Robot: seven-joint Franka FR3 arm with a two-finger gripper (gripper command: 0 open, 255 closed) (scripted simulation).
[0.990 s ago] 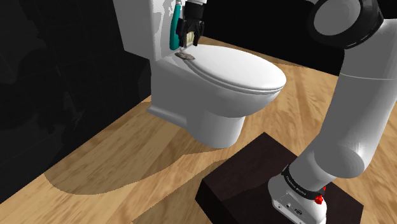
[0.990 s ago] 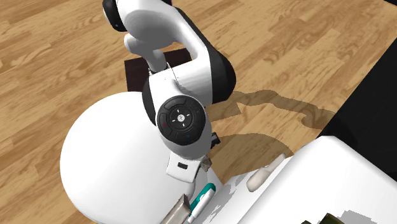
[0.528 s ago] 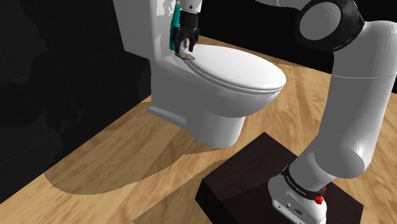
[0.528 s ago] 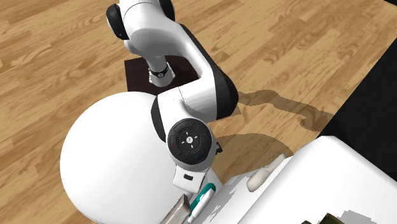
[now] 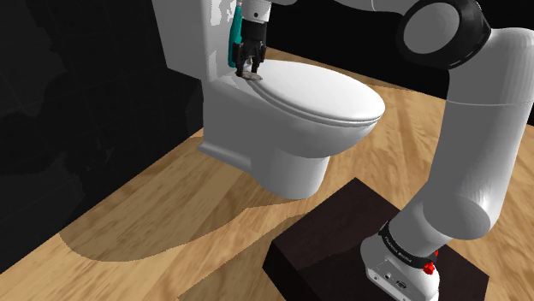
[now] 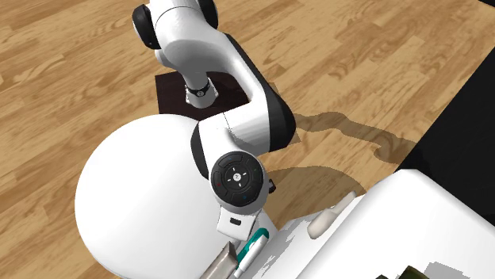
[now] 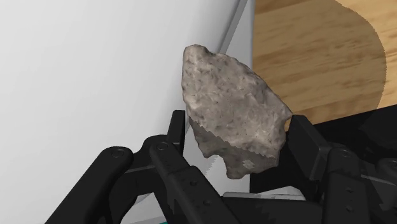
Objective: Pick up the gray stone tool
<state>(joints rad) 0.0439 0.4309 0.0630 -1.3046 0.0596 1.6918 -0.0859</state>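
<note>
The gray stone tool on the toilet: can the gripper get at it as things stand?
Probably yes. In the wrist view the stone tool sits between the fingers of the gripper, which seem to touch both its sides; nothing blocks them.

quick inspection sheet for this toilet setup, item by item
surface: closed white toilet lid, tank behind it
job's things: gray stone tool lying at the lid's back edge, near the tank
clutter: teal-handled item upright against the tank, beside the gripper
grippers: gripper low over the stone, fingers against both its sides
cables: nothing seen
surroundings: wooden floor, dark stand, black area beyond the toilet
</note>
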